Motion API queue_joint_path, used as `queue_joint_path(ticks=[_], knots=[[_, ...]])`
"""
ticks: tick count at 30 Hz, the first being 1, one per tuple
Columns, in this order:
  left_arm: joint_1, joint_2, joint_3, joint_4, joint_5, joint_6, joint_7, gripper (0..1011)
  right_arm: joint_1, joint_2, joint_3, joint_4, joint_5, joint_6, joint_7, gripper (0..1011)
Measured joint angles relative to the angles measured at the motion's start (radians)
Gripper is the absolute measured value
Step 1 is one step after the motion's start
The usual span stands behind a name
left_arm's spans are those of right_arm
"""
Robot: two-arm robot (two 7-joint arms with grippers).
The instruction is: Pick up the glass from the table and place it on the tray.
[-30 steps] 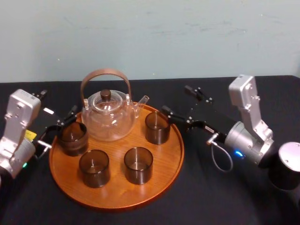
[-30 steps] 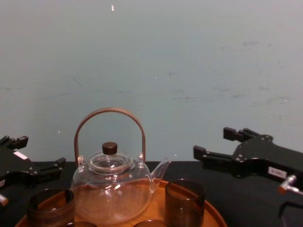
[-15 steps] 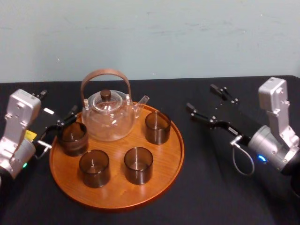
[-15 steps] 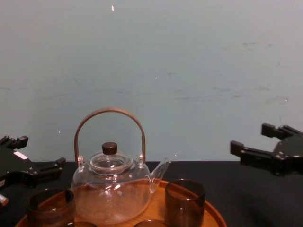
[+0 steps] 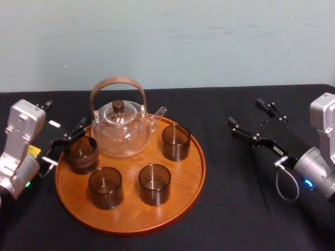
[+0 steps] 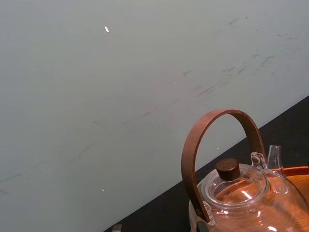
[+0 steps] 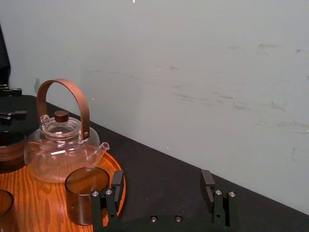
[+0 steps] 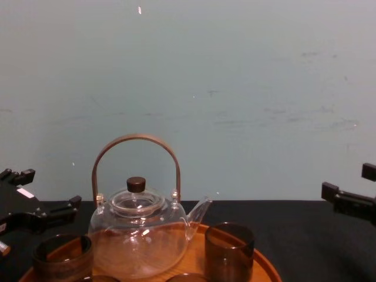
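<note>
Several dark smoky glasses stand upright on the round wooden tray. One glass is at the tray's back right, beside the clear teapot. My right gripper is open and empty over the black table, well to the right of that glass and apart from it. The right wrist view has this glass off to one side of the open fingers. My left gripper is open just outside the tray's left rim, behind another glass.
Two more glasses stand at the tray's front. The teapot's tall brown handle rises above everything else. A black cloth covers the table, with free room right of the tray. A pale wall stands behind.
My right gripper has drawn back to the right, away from the back-right glass, staying open. The glass stays on the tray. The left arm has not moved.
</note>
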Motion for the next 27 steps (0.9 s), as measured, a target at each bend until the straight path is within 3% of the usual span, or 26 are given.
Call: queue_joint_path(ticks=[27], knots=[[0.0,0.0,0.0,0.0,0.0,0.0,0.0,1001,-0.006,-0.026,-0.003,0.055,-0.038,0.023,-0.01,1003]])
